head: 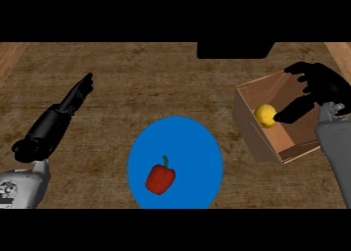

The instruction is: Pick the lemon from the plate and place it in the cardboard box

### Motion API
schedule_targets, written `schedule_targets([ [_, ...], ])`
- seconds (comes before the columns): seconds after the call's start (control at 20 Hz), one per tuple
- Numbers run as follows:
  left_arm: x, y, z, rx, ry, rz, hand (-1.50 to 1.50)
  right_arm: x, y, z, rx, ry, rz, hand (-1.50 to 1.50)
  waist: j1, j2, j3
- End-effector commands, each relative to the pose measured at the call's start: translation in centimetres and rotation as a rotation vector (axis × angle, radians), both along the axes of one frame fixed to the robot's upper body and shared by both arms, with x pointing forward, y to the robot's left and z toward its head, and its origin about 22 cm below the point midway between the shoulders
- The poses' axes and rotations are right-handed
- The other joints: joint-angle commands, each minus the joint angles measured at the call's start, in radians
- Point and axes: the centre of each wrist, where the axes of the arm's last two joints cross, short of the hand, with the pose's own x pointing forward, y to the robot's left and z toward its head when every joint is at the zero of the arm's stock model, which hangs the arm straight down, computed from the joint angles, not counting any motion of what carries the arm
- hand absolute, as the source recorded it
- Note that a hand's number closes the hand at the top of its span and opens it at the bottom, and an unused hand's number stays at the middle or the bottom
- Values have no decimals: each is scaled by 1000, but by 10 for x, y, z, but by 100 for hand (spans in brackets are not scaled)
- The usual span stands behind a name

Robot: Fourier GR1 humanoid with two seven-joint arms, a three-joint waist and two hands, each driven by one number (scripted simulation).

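1. Two black hands are in your view over the brown wooden tabletop (135, 88).
2. Your right hand (319, 90) is above the open brown cardboard box (262, 142) at the right side; its fingers (301, 68) are spread and released, and the thumb points down toward the fruit.
3. You can see the small round yellow lemon (264, 115) inside the cardboard box, just beside the tip of the right thumb; whether the two touch, you cannot tell.
4. You will find the round blue plate (186, 142) in the middle near the lower edge, well apart from the box's left wall.
5. On that plate lies a red bell pepper (161, 179) with a green stem, toward the lower part.
6. Your left hand (75, 98) rests at the left with fingers straight and relaxed, pointing away from you, holding nothing.
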Motion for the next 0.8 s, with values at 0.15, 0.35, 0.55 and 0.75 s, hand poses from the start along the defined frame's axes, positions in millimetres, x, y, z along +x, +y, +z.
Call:
schedule_targets([
  [0.15,3,8,-3,-15,-5,20,0,-12,3,39,384,-535,-24,-150,-14,-2,3],
  [0.35,2,2,-2,-12,-11,18,0,-18,-15,34,655,-732,-232,-150,-11,0,4],
  [0.55,2,3,-4,8,3,8,0,-36,-54,5,727,-814,-363,-150,-10,2,2],
  [0.75,1,-3,7,7,-9,9,0,-51,-83,-10,727,-894,-386,-150,2,1,0],
])
